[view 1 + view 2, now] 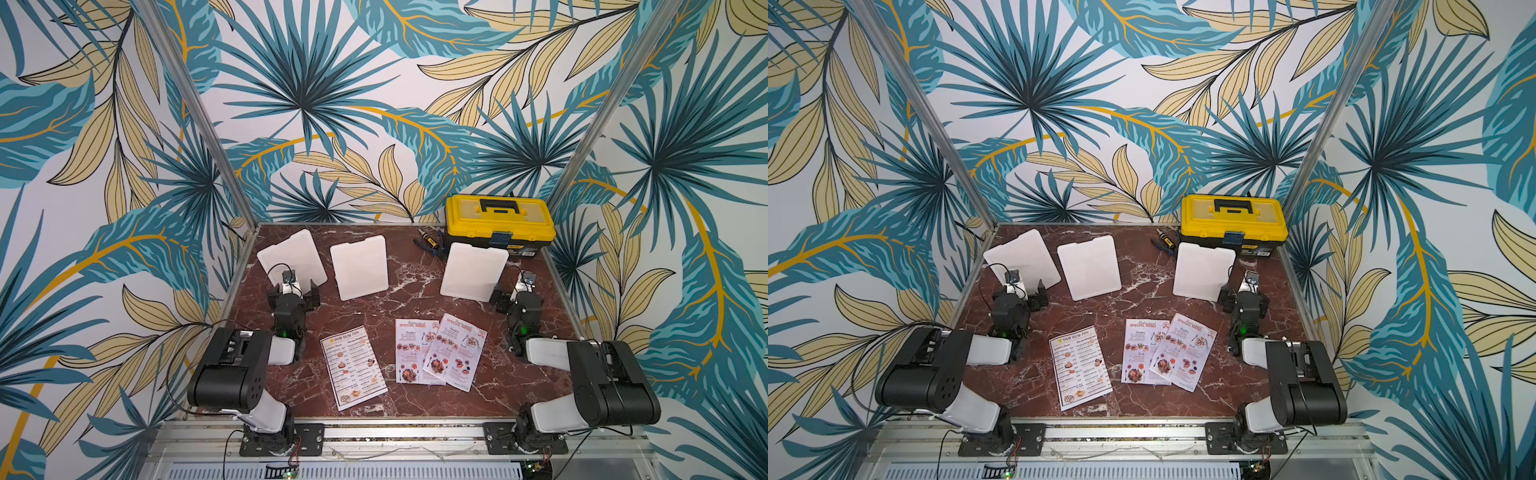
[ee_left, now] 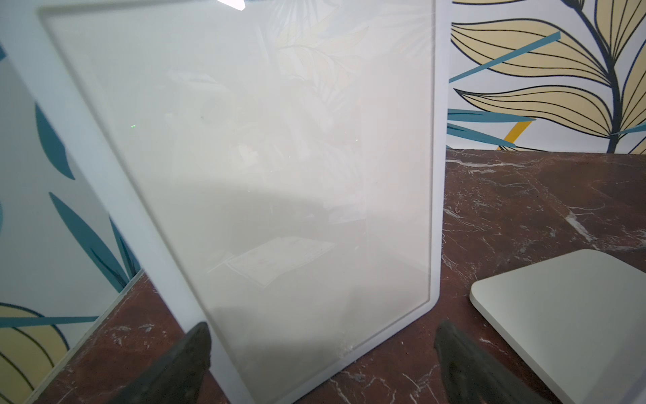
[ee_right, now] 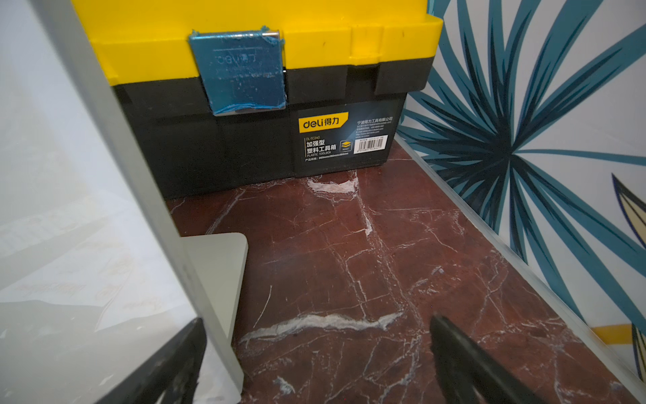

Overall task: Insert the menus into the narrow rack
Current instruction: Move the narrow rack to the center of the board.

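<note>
Three menus lie flat near the table's front: a white "DIM SUM INN" sheet (image 1: pixel 353 368) (image 1: pixel 1079 368) and two overlapping red-titled "SPECIAL MENU" sheets (image 1: pixel 411 351) (image 1: pixel 457 357). Three white upright racks with clear fronts stand further back: left (image 1: pixel 291 257) (image 2: pixel 279 157), middle (image 1: pixel 359 266) and right (image 1: pixel 473 270) (image 3: pixel 70 210). My left gripper (image 1: pixel 294 296) (image 2: pixel 321 327) is open just in front of the left rack, holding nothing. My right gripper (image 1: pixel 515 297) (image 3: pixel 318 320) is open beside the right rack's right edge, over bare table.
A yellow and black toolbox (image 1: pixel 498 222) (image 3: pixel 244 140) sits at the back right, close behind the right rack. A small hand tool (image 1: pixel 428 243) lies to its left. The red marble table (image 1: pixel 415 299) is walled by leaf-patterned panels.
</note>
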### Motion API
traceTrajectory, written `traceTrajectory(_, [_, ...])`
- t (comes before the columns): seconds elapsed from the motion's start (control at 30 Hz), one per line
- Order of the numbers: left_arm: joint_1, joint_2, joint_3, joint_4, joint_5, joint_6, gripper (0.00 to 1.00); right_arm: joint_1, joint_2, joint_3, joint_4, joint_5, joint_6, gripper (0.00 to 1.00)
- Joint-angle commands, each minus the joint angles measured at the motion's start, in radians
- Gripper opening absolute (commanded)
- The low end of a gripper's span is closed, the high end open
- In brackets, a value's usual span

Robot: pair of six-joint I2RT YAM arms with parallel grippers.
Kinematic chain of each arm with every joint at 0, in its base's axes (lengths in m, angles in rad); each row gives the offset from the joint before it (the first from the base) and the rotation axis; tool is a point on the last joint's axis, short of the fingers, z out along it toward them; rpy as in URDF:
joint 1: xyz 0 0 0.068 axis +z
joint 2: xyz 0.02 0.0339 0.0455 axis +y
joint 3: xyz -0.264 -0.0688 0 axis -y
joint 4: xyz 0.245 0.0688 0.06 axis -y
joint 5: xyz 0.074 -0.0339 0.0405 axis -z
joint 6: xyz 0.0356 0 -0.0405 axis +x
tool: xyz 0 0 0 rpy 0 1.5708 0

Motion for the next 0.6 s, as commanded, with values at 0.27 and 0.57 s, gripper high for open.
traceTrajectory(0.27, [0.006,0.004,-0.004,0.026,0.006,0.010,1.00,0.004,0.003,0.001,0.010,-0.009,-0.003,1.00])
traceTrajectory(0.57, [0.000,-0.015,-0.012,0.027,-0.014,0.017,0.99,0.004,-0.002,-0.005,0.021,-0.005,-0.008,0.99])
